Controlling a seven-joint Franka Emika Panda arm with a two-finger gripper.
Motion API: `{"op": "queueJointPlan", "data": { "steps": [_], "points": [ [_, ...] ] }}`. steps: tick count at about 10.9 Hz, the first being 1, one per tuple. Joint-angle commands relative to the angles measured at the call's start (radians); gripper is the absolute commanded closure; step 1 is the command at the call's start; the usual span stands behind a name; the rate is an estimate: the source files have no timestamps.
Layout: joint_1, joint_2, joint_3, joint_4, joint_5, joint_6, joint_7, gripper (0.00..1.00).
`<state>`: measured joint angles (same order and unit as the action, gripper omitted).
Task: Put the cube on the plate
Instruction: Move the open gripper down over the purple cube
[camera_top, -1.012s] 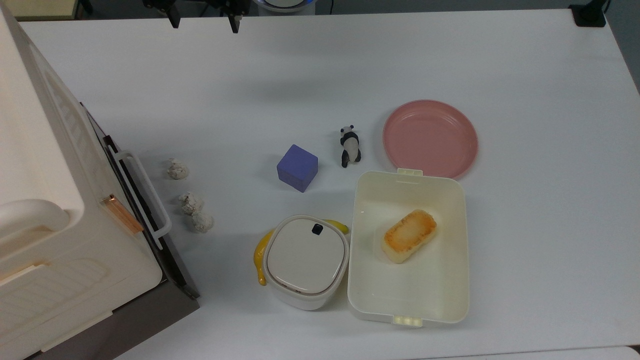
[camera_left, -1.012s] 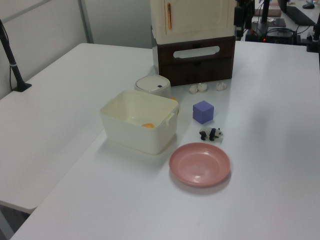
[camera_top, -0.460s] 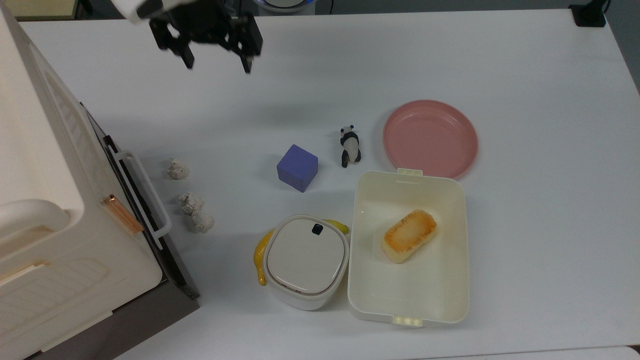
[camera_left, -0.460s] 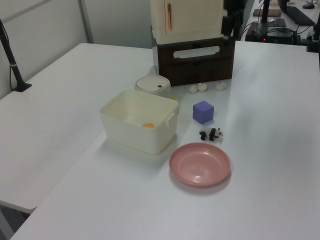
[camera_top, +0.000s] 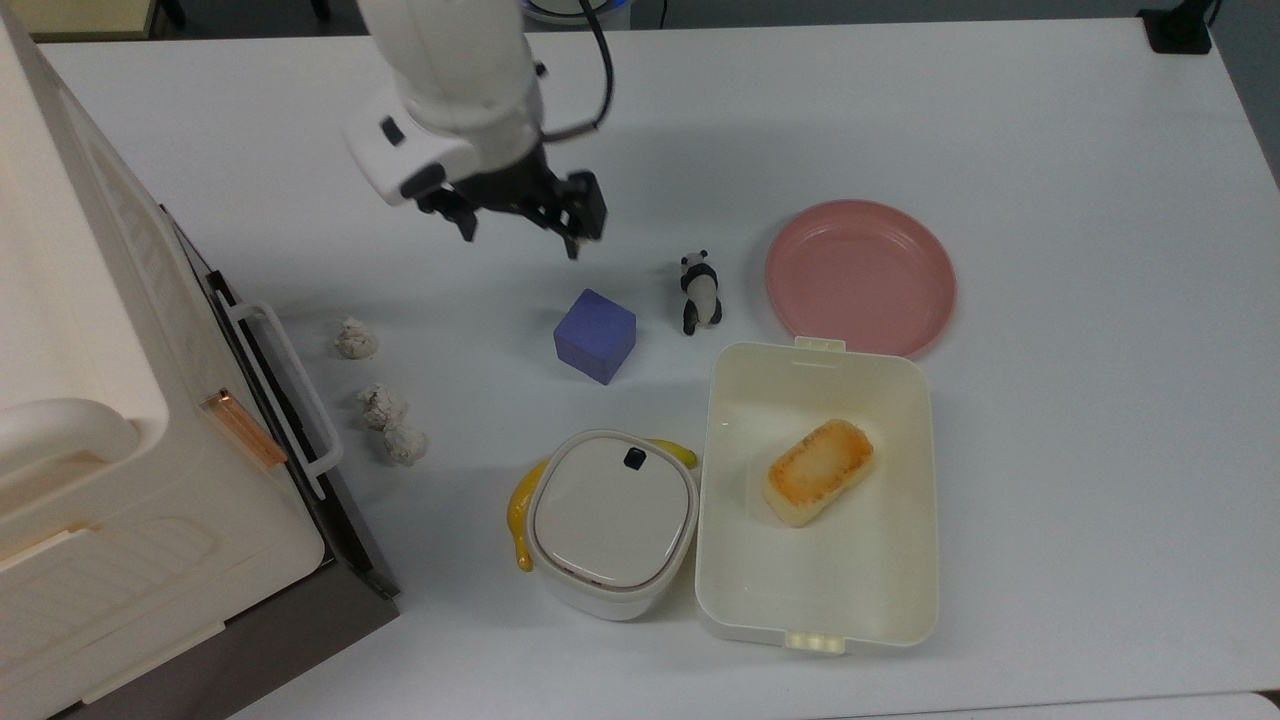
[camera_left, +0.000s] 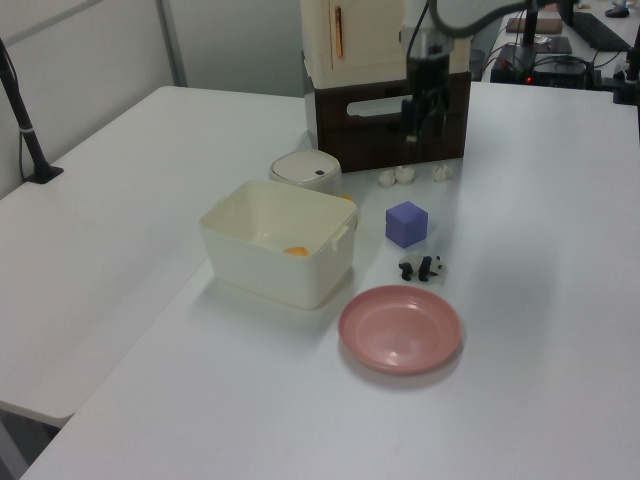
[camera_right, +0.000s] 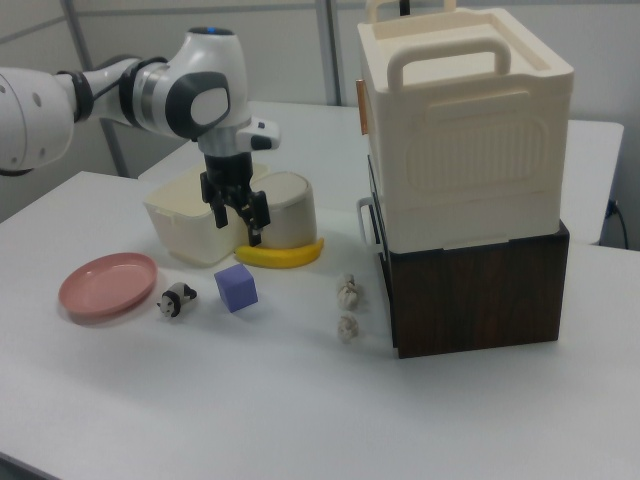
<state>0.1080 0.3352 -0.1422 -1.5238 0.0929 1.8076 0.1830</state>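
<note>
Periwinkle and matte, the small solid cube (camera_top: 595, 336) sits untouched at the top view's centre, the round shallow pink plate (camera_top: 860, 277) bare at centre right. Our black two-finger gripper (camera_top: 520, 231) has swung in from the upper edge and now hangs spread and empty just above the cube, so grasping comes next. Beyond lies the plain white table (camera_top: 1050, 150).

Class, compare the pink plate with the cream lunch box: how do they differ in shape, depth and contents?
The plate is round; the lunch box is rectangular. The plate is shallow, the lunch box deep-walled. The plate holds nothing; the lunch box holds a browned cake. Both sit open on the white table, edges nearly touching.
</note>
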Motion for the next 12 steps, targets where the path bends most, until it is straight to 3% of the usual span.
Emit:
{"op": "queueJointPlan", "data": {
  "steps": [1,7,12],
  "points": [
    [0.060,0.063,-0.007,-0.068,0.060,0.184,0.261,0.00],
    [0.153,0.217,-0.010,-0.073,0.039,0.277,0.299,0.00],
    [0.147,0.194,-0.011,-0.070,0.015,0.207,0.277,0.00]
  ]
}}
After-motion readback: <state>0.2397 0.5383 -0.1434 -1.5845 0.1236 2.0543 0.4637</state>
